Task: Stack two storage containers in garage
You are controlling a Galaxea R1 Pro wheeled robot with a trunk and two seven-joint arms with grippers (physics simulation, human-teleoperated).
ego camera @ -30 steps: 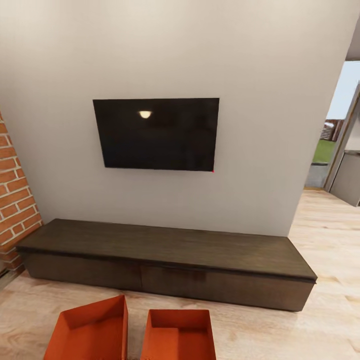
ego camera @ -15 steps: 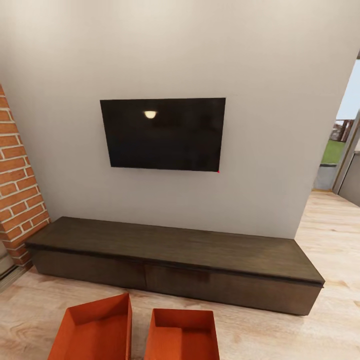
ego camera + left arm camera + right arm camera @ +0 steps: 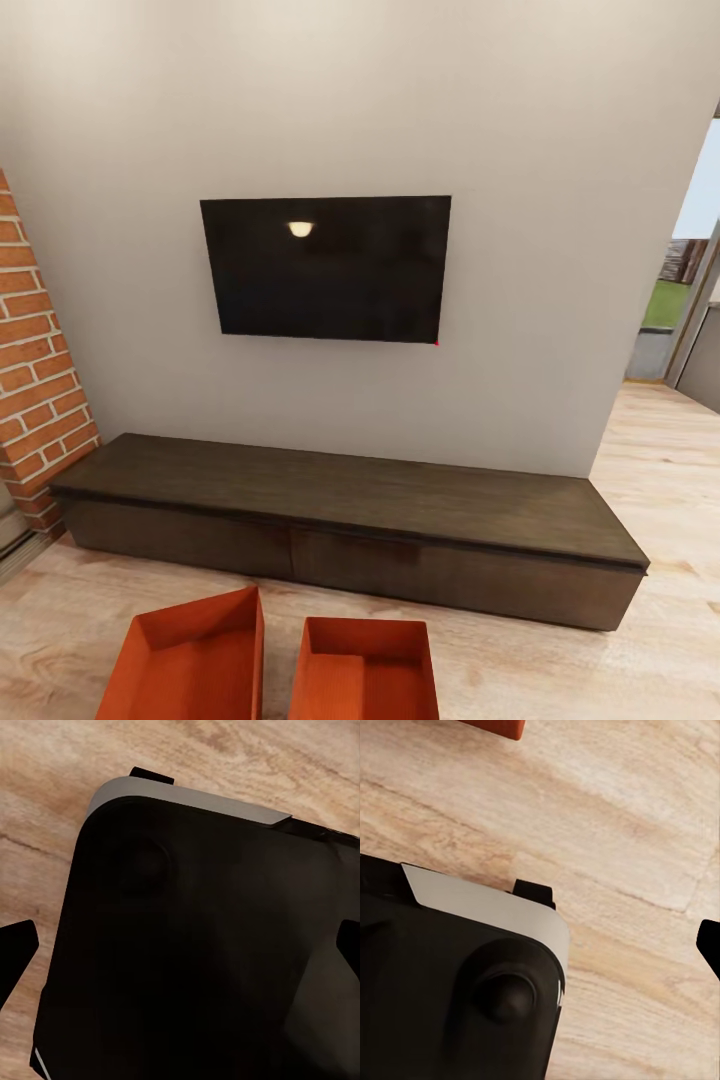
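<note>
Living room wall screen unchanged, storage containers unmoved

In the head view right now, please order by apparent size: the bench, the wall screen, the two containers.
1. Bench, largest.
2. Wall screen.
3. The left container and right container: look alike, both cut off at the frame edge, so unranked.

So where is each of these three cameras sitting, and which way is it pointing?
Head view: up on the robot's head, facing the black wall screen, long dark-brown bench and two orange-red open bins.
Left wrist view: on the left arm, looking down at the robot's black base.
Right wrist view: on the right arm, looking down likewise.
All three share the light wood plank floor.
</note>
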